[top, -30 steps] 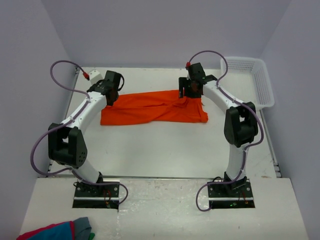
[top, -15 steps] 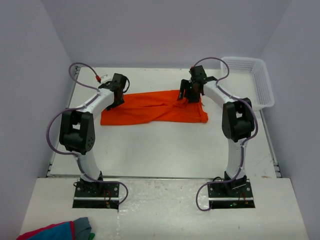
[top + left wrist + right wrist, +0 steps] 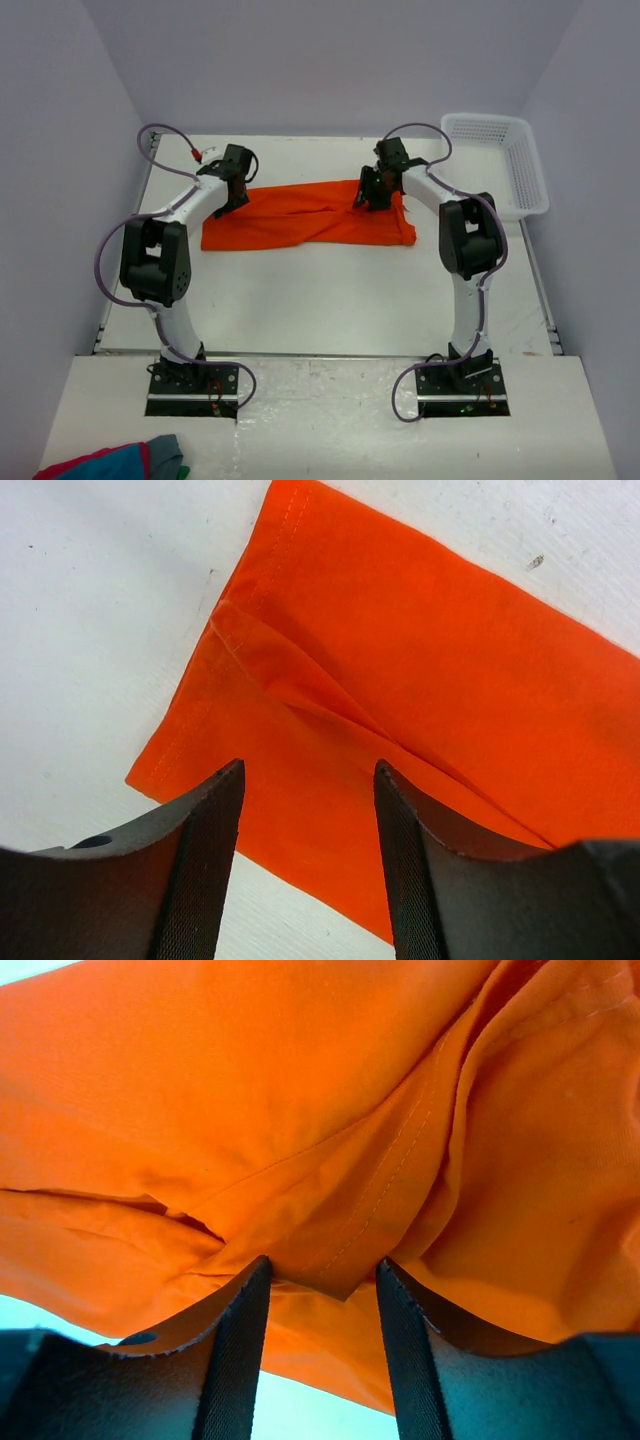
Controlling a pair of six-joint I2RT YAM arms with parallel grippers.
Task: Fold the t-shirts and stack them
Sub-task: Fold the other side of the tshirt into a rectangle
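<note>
Orange t-shirt (image 3: pixel 300 215) lies on the white surface (image 3: pixel 320 300), left of the white basket (image 3: pixel 537 170) and a bit nearer the arm bases than it. It is apart from the basket, not in it. Shirt is a long flattish strip running sideways, one end toward the basket and the other away from it. Creases bunch around the middle and at the basket-side end.

Left fingers (image 3: pixel 200 860) are at the shirt end far from the basket, over its far corner. They're roughly half open with a clear gap. Wrist view shows flat cloth in that gap: a stitched hem edge and one raised fold ridge running diagonally. Nothing is clamped. Can't tell if the tips touch the cloth.

Right fingers (image 3: pixel 235 1360) are at the shirt end nearer the basket, well in from its far edge. They're about half open. Wrist view is filled with rumpled orange cloth. A seamed fold dips into the gap at the tips, and the gap shows on both sides of it, so it's not pinched. Can't tell if the tips touch it.

Red, blue and grey cloth bundle (image 3: pixel 110 465) sits at the near edge, well apart from the basket, on the far-left side from it.
</note>
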